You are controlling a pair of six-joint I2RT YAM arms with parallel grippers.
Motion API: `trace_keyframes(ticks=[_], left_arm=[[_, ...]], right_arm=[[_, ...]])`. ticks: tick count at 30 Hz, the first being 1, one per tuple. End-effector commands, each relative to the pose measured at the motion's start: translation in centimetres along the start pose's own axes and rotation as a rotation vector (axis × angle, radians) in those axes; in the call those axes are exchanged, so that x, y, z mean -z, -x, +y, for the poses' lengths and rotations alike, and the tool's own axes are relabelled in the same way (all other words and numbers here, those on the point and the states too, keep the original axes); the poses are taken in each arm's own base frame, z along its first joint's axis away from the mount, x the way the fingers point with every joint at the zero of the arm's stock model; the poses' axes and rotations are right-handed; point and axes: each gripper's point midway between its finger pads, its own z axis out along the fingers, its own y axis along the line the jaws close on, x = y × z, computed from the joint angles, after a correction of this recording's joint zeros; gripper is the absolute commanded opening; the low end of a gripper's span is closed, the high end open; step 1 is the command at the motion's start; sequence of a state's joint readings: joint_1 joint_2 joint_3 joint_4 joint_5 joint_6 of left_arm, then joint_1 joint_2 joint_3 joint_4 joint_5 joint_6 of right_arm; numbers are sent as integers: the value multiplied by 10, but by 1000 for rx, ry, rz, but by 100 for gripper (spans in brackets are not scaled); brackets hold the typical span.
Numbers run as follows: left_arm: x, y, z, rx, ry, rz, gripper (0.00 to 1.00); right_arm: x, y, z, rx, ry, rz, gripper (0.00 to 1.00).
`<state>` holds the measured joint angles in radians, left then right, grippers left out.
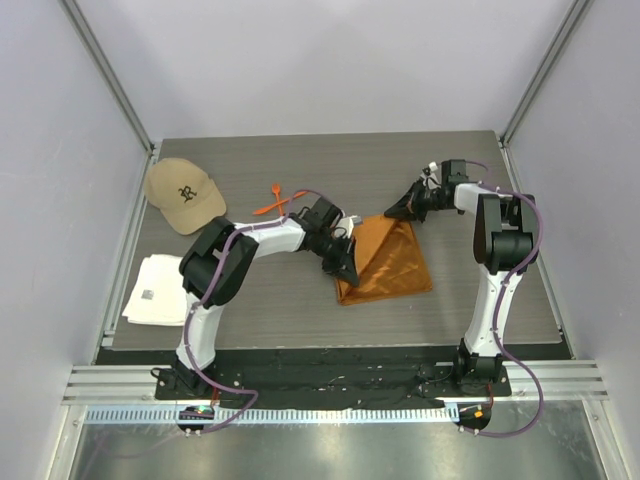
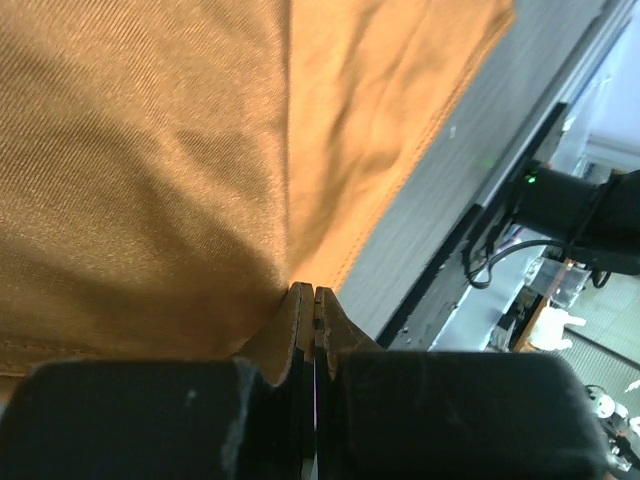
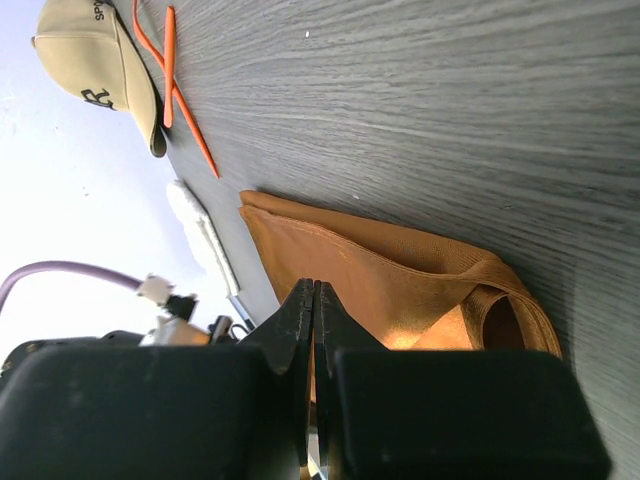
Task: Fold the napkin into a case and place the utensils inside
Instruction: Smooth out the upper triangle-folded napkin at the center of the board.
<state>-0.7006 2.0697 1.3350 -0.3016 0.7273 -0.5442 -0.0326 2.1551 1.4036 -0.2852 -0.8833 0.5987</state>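
Note:
The rust-orange napkin (image 1: 390,262) lies mid-table, doubled over into a broad lopsided shape rather than a narrow case. My left gripper (image 1: 347,268) is at its left edge. In the left wrist view the jaws (image 2: 308,292) are shut, and the napkin (image 2: 150,150) creases in toward their tips. My right gripper (image 1: 393,211) is at the napkin's far corner. Its jaws (image 3: 313,286) are shut on the napkin (image 3: 400,270), whose corner is lifted into a loop. Two bright-orange utensils (image 1: 275,203) (image 3: 170,70) lie crossed on the table behind the left arm, untouched.
A tan cap (image 1: 185,195) (image 3: 95,70) sits at the far left, just left of the utensils. A thick white towel (image 1: 160,290) (image 3: 205,245) lies at the near left. Walls and metal rails enclose the dark table (image 1: 450,160) on all sides.

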Motion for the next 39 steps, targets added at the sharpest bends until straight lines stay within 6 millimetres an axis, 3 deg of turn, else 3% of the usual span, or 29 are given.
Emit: trace_keyframes(ticks=[1, 7, 15, 22, 27, 36, 39], left_arm=[[5, -1, -1, -70, -17, 12, 0], [5, -16, 14, -62, 25, 40, 0], [9, -24, 17, -60, 42, 31, 0], [22, -21, 4, -69, 38, 5, 0], [25, -26, 3, -60, 37, 4, 0], [19, -56, 31, -16, 86, 38, 0], [25, -55, 34, -27, 113, 18, 0]], right_arm=[[3, 0, 13, 31, 38, -2, 5], [1, 0, 10, 22, 32, -1, 5], [-6, 2, -2, 11, 16, -2, 5], [-13, 10, -16, -7, 2, -3, 4], [-5, 22, -28, -19, -2, -30, 4], [-2, 28, -47, -45, 5, -26, 4], [0, 30, -50, -41, 3, -19, 4]])
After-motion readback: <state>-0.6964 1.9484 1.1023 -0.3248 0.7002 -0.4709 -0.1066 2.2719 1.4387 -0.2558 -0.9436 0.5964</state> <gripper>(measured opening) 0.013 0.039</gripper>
